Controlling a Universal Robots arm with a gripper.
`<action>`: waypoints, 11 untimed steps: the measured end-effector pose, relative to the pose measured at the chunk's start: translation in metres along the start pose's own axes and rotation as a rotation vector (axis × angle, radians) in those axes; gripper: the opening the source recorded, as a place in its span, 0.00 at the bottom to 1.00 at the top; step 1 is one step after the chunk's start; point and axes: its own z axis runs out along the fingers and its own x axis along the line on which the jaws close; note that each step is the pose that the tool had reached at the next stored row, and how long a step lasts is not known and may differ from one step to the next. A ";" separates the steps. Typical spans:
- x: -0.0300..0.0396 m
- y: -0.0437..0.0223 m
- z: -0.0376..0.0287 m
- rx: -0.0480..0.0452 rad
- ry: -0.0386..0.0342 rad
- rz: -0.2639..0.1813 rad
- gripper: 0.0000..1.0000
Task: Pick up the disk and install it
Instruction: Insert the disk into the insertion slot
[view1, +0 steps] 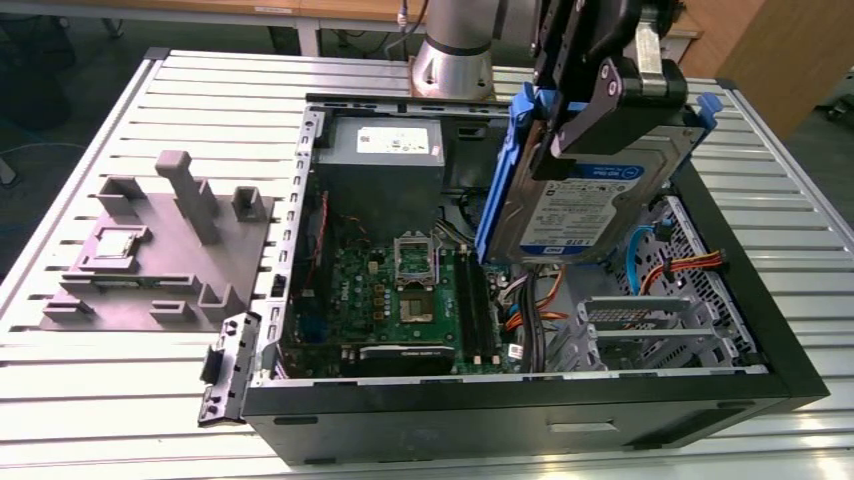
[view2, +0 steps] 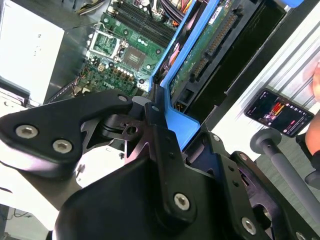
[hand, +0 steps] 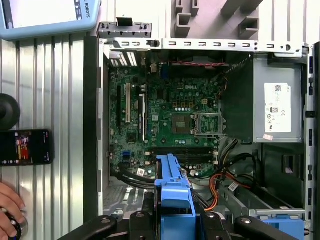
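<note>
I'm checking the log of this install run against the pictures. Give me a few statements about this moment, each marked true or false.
1. The tool grips the disk over the open computer case. True.
2. The disk lies flat in its bay. False: it is held on edge, tilted, above the inside of the case.
3. A power supply box with a white sticker sits inside the case. True.
4. The phone lies inside the case. False: in the first wrist view it lies on the slatted table, outside the case wall.
</note>
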 end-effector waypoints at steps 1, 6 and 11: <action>0.0005 -0.0001 0.0000 0.0000 0.0000 0.000 0.37; 0.0018 -0.0004 0.0000 0.0000 -0.0001 0.000 0.37; 0.0032 -0.0004 -0.0001 0.0000 0.0000 0.000 0.37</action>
